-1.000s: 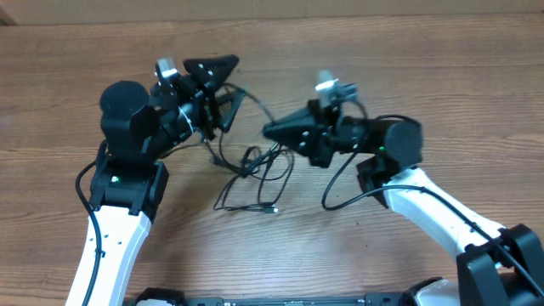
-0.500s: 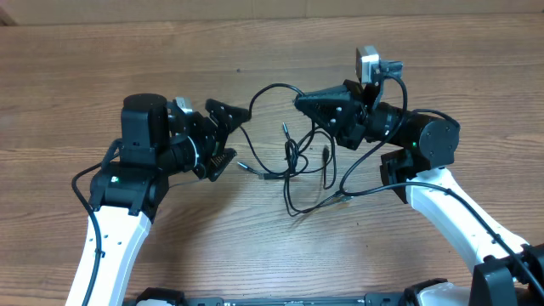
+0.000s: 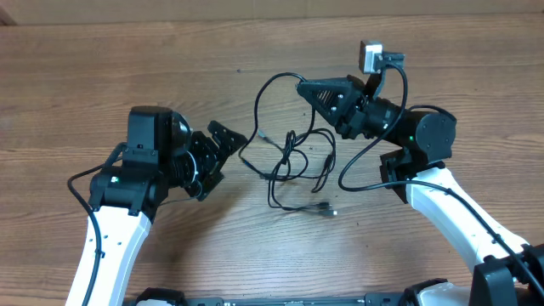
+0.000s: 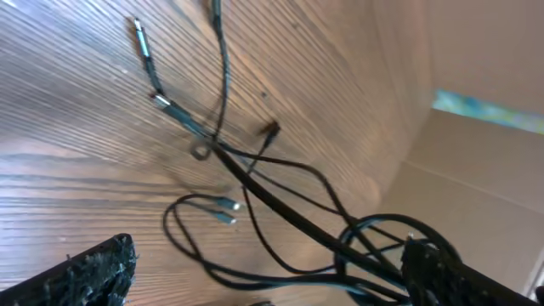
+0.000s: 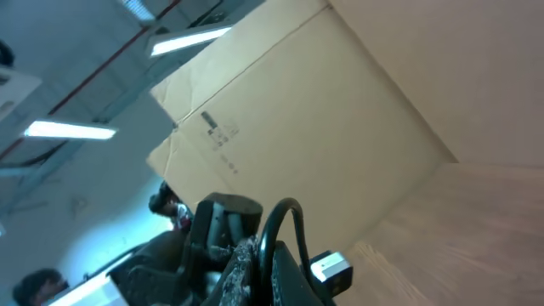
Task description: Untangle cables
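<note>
Pinching cables (image 3: 287,157) at 1 o'clock with right gripper (image 3: 303,87), probably loosening loops; holding left gripper (image 3: 231,149) wide open at 9.

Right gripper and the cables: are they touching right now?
Touching. The overhead view shows a loop of the cables ending right at the closed tips of the right gripper, and the right wrist view shows a black cord running in between its fingers.

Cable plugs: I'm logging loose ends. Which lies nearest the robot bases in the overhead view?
The two plugs lying close together below the tangle; the other ends sit higher in the picture.
</note>
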Robot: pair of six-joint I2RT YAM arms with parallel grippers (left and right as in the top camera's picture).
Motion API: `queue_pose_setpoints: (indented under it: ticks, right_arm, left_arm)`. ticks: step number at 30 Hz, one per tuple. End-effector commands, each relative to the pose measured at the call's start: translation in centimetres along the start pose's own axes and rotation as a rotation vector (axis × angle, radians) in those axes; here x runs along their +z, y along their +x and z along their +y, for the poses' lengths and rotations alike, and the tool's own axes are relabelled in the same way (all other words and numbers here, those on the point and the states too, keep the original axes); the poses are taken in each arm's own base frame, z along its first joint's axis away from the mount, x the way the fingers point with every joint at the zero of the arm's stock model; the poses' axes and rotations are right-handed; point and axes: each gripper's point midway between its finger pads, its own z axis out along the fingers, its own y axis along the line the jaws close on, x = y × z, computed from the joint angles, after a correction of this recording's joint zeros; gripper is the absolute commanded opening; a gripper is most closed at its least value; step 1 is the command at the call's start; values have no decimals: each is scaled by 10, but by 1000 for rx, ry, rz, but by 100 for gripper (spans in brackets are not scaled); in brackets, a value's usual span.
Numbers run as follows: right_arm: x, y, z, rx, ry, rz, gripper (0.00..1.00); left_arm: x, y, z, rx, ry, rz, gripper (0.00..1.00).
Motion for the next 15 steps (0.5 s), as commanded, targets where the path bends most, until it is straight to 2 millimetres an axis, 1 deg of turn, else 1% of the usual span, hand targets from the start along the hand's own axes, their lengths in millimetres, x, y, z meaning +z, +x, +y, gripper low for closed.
queue_pose_setpoints:
  ticks: [1,4,9,12,15]
  right_arm:
    - [1,-15,1,21,36,-36,4]
    - [0,-7,-18,71,101,-9,4]
    - [0,-7,-21,82,113,-12,4]
    - [-1,-14,-25,105,135,-60,4]
    - [-2,-20,-29,158,152,-99,4]
  left_arm:
    - [-4,-5,0,49,-13,-41,100]
    - [-3,-5,3,53,-27,-39,100]
    - [-2,-3,12,49,-63,-31,100]
    - [-2,0,17,45,-84,-18,100]
    - [-2,0,16,46,-80,-19,100]
